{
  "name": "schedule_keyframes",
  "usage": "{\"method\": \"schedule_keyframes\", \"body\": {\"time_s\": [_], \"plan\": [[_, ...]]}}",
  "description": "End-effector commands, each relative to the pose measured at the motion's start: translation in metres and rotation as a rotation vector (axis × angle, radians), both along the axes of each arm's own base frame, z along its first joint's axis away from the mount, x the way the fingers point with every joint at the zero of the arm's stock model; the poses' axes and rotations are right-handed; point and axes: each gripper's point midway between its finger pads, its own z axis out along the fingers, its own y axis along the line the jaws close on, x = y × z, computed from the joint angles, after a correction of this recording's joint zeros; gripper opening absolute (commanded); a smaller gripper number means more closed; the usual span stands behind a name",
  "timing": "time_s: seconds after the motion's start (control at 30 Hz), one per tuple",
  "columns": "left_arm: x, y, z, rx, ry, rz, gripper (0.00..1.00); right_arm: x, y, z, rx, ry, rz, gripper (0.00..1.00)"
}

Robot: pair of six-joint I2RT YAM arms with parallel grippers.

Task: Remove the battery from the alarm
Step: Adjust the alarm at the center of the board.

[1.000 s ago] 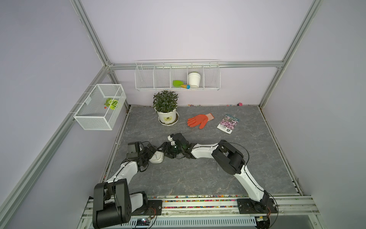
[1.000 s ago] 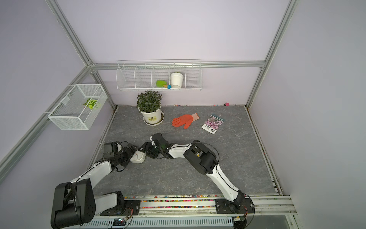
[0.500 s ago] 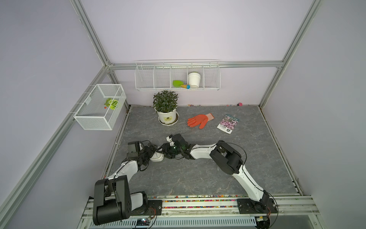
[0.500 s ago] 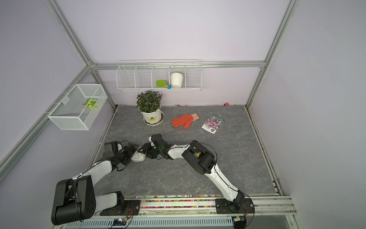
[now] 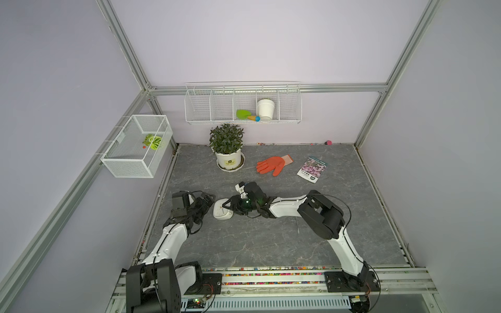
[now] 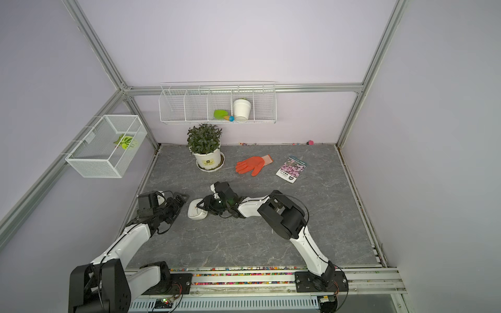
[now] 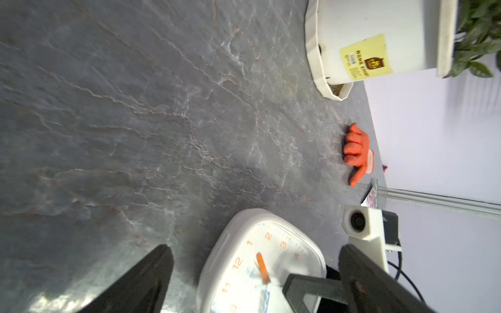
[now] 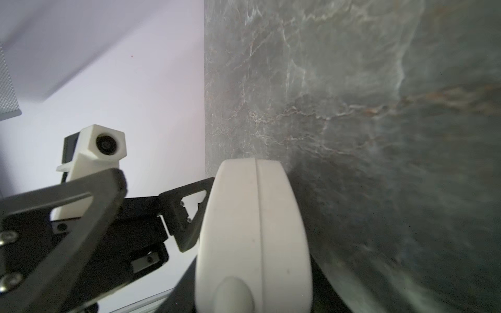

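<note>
Right gripper (image 5: 227,210): jaws partly open, straddling the alarm (image 5: 219,213) across its thickness. One finger (image 7: 306,287) sits over the dial and the other goes under the back. The alarm has moved along with the gripper, so it's clamped.

Left gripper (image 5: 209,204): jaws wide open, with a finger (image 7: 151,276) on either side of the alarm's opposite end. No contact that I can see.

Alarm is held dial-up just above the grey table (image 5: 271,238), between the two grippers, toward the table's left side. Battery hidden from every view.

Further back: potted plant (image 5: 227,151), orange glove (image 5: 272,165), seed packet (image 5: 311,169), all well apart from the alarm.
</note>
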Motion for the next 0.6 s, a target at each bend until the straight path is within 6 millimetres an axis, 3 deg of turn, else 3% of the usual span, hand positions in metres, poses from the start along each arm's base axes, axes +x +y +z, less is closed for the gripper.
{"method": "schedule_keyframes", "body": {"time_s": [0.0, 0.2, 0.3, 0.47, 0.57], "plan": [[0.001, 0.0, 0.049, 0.009, -0.079, -0.006, 1.0, 0.013, -0.036, 0.059, 0.043, -0.239, 0.012, 0.41], [-0.011, -0.036, 0.107, -0.134, -0.172, -0.179, 1.0, 0.006, -0.118, 0.102, -0.177, -0.675, 0.059, 0.41], [-0.017, -0.054, 0.13, -0.223, -0.187, -0.25, 1.0, -0.005, -0.145, 0.126, -0.273, -0.917, 0.114, 0.41], [-0.029, -0.095, 0.166, -0.375, -0.165, -0.414, 1.0, -0.028, -0.174, 0.166, -0.318, -1.262, 0.171, 0.41], [-0.038, -0.12, 0.18, -0.489, -0.12, -0.5, 1.0, -0.045, -0.181, 0.183, -0.358, -1.471, 0.206, 0.41]]}}
